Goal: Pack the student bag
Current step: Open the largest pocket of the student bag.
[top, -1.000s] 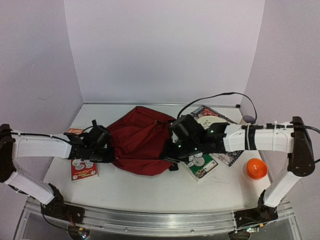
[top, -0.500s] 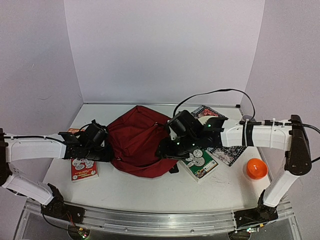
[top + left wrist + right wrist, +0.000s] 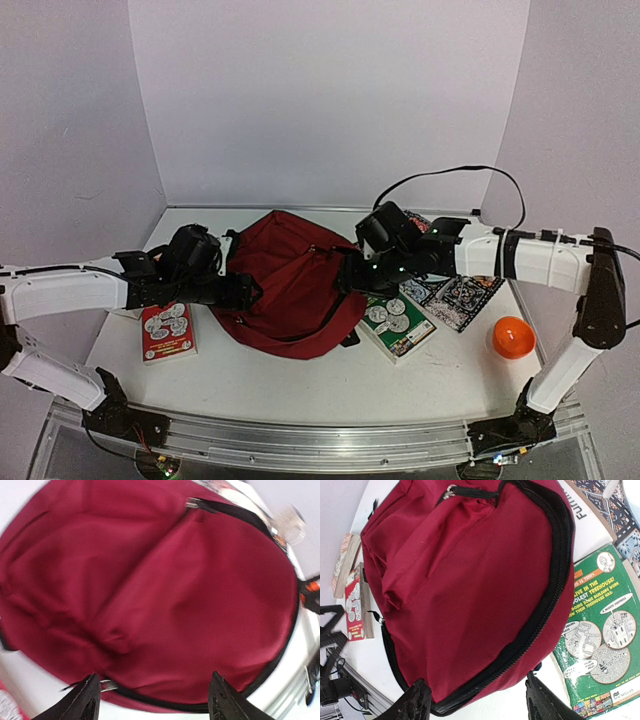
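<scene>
Left of the student bag [image 3: 290, 285] lies a red book [image 3: 167, 331], flat on the bench [image 3: 300, 385], and my left end effector [image 3: 154, 694] sits at the bag's left rim, jaws spread wide with nothing between them, only red cloth beneath. The bag itself lies slumped in the middle of the bench, front pocket up. I judge it light and thoroughly limp, so it should fold and drag rather than lift as one piece. The smooth panel gives little to pinch, and I would take the black zipper seam [image 3: 540, 605] or a strap instead. I cannot see an open mouth on the main compartment. My right end effector [image 3: 477, 696] hangs at the bag's right rim, likewise wide apart and holding nothing. Touching the bag's right side is a green book [image 3: 395, 320], then a patterned cloth [image 3: 458, 297], then an orange bowl [image 3: 511, 337] well apart. Bare bench in front of and behind the bag gives room, though the near edge is close
</scene>
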`<control>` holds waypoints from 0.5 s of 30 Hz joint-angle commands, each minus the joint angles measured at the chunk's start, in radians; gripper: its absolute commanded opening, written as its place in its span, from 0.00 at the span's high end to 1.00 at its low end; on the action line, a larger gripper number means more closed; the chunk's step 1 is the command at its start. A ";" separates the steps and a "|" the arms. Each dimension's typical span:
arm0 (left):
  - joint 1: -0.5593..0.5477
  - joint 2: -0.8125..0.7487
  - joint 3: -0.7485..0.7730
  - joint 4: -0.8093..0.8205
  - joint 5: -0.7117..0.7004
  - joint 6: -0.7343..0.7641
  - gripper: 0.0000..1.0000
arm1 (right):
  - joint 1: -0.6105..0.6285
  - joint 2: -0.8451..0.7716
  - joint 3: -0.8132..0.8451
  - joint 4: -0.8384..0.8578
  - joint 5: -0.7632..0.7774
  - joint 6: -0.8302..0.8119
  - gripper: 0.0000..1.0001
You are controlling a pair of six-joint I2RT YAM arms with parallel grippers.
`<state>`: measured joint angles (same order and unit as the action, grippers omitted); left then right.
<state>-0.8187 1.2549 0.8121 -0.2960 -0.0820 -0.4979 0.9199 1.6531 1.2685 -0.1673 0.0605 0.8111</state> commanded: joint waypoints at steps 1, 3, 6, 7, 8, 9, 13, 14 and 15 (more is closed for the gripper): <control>-0.069 0.089 0.108 0.126 0.080 0.016 0.22 | 0.002 -0.012 0.062 -0.034 0.028 -0.024 0.32; -0.100 0.137 0.146 0.153 0.125 0.019 0.21 | -0.003 -0.006 0.062 -0.032 0.025 -0.023 0.32; -0.139 0.207 0.196 0.189 0.155 0.024 0.19 | -0.015 0.014 0.078 -0.032 0.021 -0.019 0.32; -0.145 0.226 0.211 0.198 0.163 0.024 0.19 | -0.018 0.021 0.083 -0.032 0.021 -0.016 0.32; -0.151 0.244 0.223 0.206 0.171 0.023 0.19 | -0.020 0.028 0.087 -0.032 0.021 -0.012 0.32; -0.155 0.257 0.232 0.215 0.179 0.022 0.19 | -0.023 0.034 0.090 -0.032 0.023 -0.007 0.31; -0.171 0.298 0.256 0.259 0.209 0.013 0.18 | -0.033 0.065 0.108 -0.030 0.008 -0.005 0.31; -0.174 0.312 0.262 0.268 0.215 0.012 0.18 | -0.034 0.077 0.122 -0.028 -0.002 -0.010 0.31; -0.176 0.327 0.271 0.273 0.219 0.011 0.18 | -0.036 0.095 0.136 -0.028 -0.013 -0.014 0.31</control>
<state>-0.9836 1.5420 1.0150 -0.1073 0.0927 -0.4938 0.8933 1.6906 1.3368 -0.1673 0.0638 0.8073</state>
